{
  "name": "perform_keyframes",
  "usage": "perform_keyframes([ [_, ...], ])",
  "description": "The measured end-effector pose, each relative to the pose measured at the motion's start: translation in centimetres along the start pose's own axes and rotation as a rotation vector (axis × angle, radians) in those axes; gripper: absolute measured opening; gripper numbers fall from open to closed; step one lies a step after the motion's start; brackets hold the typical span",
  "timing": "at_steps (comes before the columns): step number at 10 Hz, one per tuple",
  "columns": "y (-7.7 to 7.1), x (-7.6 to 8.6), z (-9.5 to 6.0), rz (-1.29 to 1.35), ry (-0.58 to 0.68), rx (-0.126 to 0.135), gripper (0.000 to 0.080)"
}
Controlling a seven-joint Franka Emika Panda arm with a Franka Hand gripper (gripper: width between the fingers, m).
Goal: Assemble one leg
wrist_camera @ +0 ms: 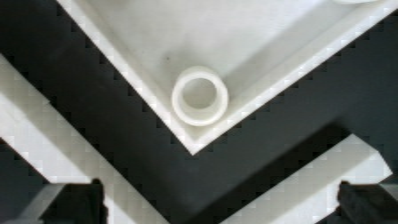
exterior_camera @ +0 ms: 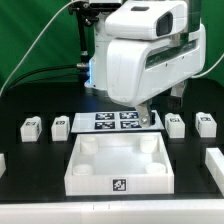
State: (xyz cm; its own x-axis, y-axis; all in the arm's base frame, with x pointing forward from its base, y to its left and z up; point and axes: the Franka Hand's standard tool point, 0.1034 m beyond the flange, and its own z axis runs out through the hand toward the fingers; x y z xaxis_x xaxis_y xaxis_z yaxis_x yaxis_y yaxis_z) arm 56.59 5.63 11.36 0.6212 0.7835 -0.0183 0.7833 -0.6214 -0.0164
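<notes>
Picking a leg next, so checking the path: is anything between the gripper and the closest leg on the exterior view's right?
Nothing visible stands in the way. The gripper hangs open and empty above a corner of the tray piece. The leg stands to the exterior view's right of it, with only bare table between them.

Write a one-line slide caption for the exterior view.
Gripper hangs over the tray's near right corner; four small legs flank the marker board.

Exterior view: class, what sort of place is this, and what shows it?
Probably a robotics lab bench: a white robot arm over a black table, the marker board, and a tagged white leg near a square tray piece.
</notes>
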Motion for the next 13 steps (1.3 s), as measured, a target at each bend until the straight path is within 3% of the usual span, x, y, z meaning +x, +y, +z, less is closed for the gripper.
perform_keyframes([
  [8,0.0,-0.1,0.1,-0.066,0.003,-0.004,0.065],
  [9,-0.9,-1.1,0.8,-0.194,0.019,-0.021,0.065],
  [10,-2.2,-3.1,1.7,-0.354,0.018,-0.024,0.065],
  [13,-4.6,-9.7,4.3,-0.707,0.01,-0.009,0.065],
])
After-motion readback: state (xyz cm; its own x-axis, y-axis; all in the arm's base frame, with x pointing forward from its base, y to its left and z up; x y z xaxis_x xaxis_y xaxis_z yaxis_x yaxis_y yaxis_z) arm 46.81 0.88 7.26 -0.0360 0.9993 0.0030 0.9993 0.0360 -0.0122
